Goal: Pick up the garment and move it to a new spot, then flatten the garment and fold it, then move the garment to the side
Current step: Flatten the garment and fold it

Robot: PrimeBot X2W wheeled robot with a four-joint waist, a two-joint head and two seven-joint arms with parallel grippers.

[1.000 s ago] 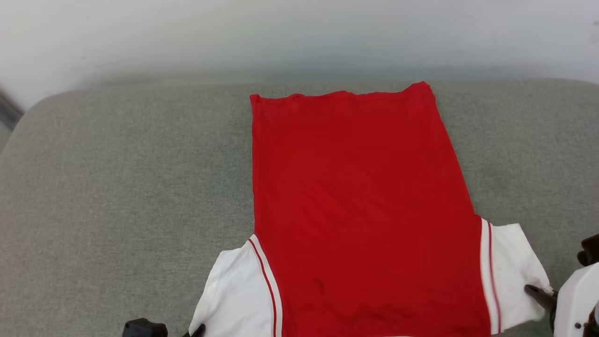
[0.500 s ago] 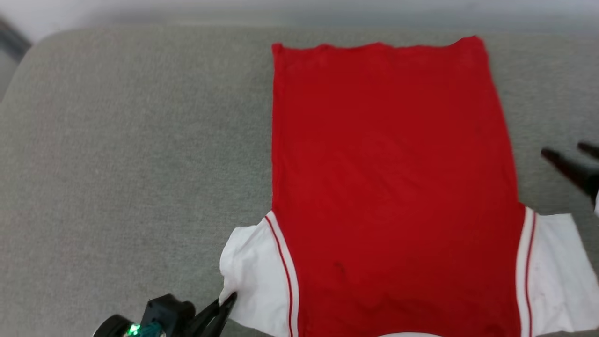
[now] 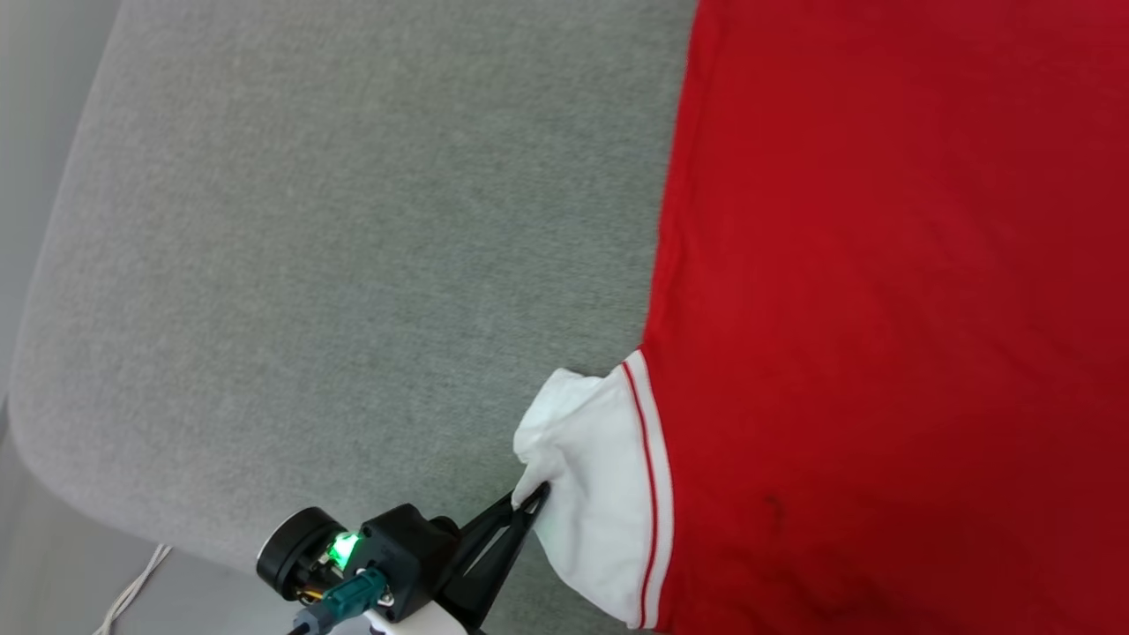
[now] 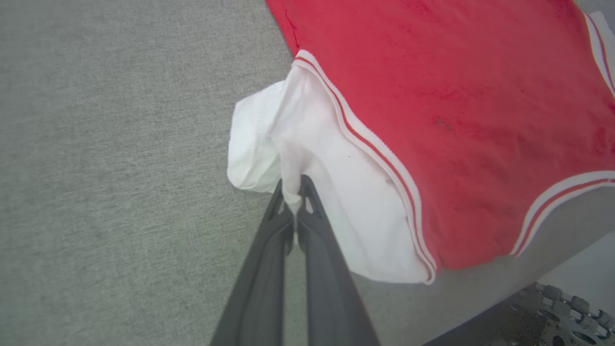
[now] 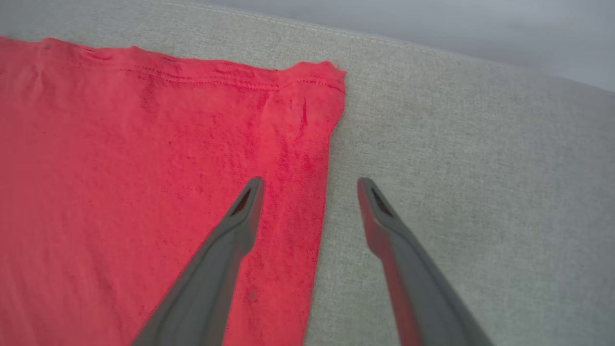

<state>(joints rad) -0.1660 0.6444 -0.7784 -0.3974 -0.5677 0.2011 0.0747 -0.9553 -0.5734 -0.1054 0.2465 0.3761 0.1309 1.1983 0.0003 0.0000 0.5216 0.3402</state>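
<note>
garment [image 3: 882, 309] cut off at frame edge; lettering hidden.

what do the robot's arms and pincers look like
The left pincer has two long, thin dark fingers on a black block with a green light, a round black cap and a teal plug. The right pincer has the same tapering dark grey fingers, each with a small slot near its tip.
</note>
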